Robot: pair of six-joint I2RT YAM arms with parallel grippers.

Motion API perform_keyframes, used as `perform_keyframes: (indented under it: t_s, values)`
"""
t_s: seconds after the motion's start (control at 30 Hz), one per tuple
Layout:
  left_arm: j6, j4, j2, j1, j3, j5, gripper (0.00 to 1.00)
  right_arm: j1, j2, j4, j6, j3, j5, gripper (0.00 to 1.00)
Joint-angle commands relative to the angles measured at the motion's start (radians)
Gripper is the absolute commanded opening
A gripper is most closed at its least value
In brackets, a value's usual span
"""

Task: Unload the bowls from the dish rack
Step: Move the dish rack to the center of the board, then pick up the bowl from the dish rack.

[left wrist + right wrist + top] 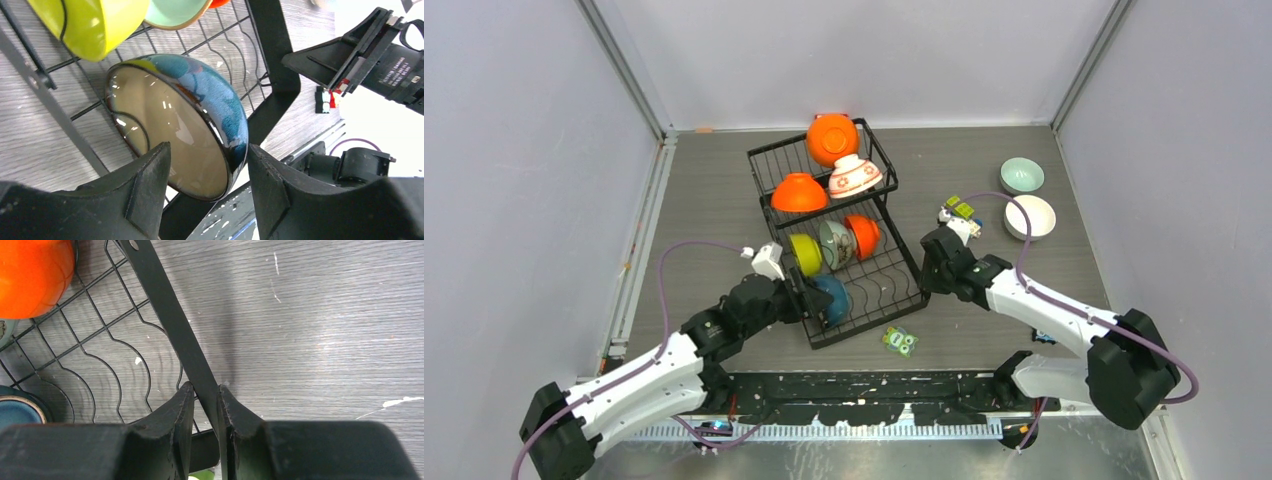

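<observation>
Claw check: straddling rim of teal bowl (pixel 200 95) with left claw (pixel 207 149) spread, bowl leaning on edge in dish rack (pixel 165 305) near corner; pinching rack's side frame bar with right claw (pixel 205 386).

Teal-blue bowl (pixel 216 98); black dish rack (pixel 172 325)

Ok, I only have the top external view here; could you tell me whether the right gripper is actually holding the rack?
Observer: Yes, the right gripper is shut on the flat side bar of the dish rack.
Operator: Thank you. Has the left one gripped the teal bowl?
Observer: Not yet. The left gripper is open, with the rim of the teal bowl between its jaws.
Operator: Is anything inside that bowl?
Observer: No, its glossy tan inside is bare.
</observation>
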Motion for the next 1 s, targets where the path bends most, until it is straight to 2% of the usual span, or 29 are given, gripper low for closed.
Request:
perform_keyframes:
  t_s: [0.0, 0.27, 0.73, 0.9, 0.97]
  values:
    - [-0.010, 0.193, 0.041, 0.010, 0.037, 0.065, 0.58, -0.031, -0.053, -0.051, -0.007, -0.033, 0.082, 0.28]
    - [-0.046, 0.276, 0.066, 0.015, 0.018, 0.085, 0.52, -0.032, -0.080, -0.038, -0.011, -0.042, 0.046, 0.29]
    - [-0.095, 0.323, 0.038, 0.034, -0.070, 0.094, 0.34, -0.033, -0.074, -0.023, -0.010, -0.043, 0.023, 0.29]
    - [-0.103, 0.381, 0.034, 0.036, -0.110, 0.089, 0.31, -0.031, -0.079, -0.008, -0.010, -0.051, 0.014, 0.29]
    - [-0.101, 0.414, 0.037, 0.036, -0.126, 0.087, 0.26, -0.032, -0.082, 0.006, -0.011, -0.058, 0.007, 0.29]
